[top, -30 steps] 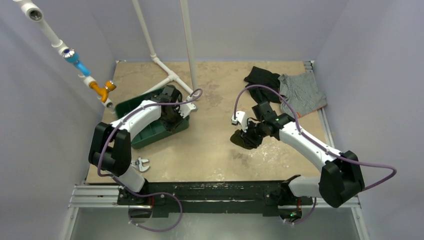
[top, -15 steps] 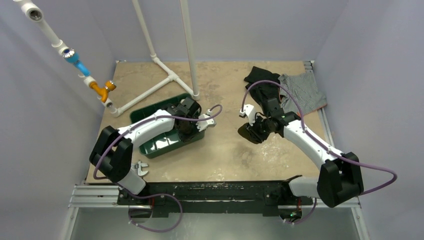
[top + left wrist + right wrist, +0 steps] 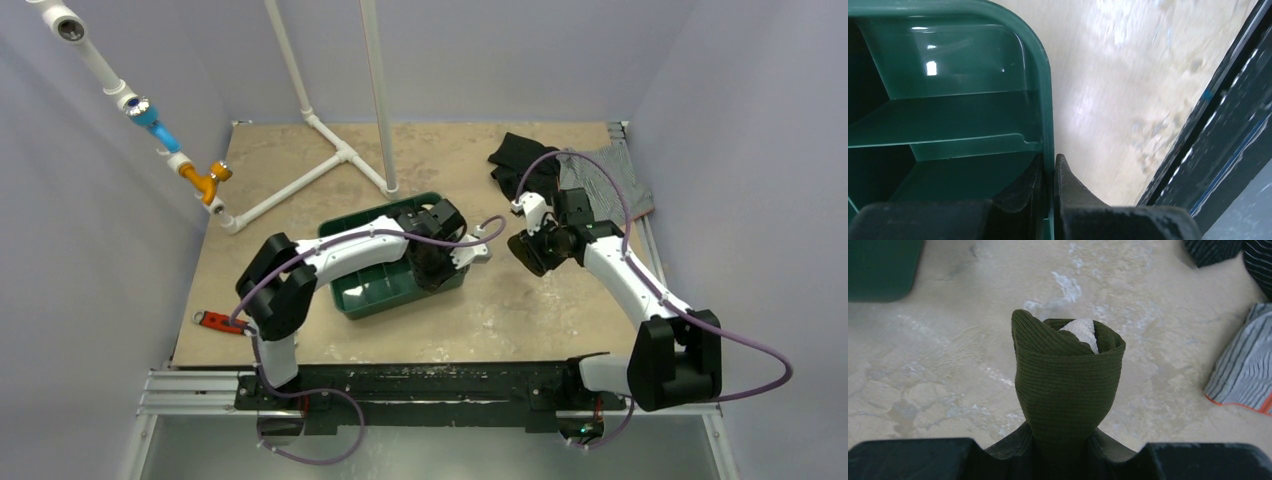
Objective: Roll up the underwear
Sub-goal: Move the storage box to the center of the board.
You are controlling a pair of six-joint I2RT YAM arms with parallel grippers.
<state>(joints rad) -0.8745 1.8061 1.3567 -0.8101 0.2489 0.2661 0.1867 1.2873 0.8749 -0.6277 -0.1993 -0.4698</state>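
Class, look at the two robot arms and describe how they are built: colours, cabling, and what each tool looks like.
The two arms look alike. The left arm and right arm have white links between bulky black joints, and a looping purple cable runs along each. The left tool and right tool are matte black, each with two tapered fingers.

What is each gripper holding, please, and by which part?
The right gripper pinches the rolled underwear by one end; the left gripper clamps the green bin by its rim.
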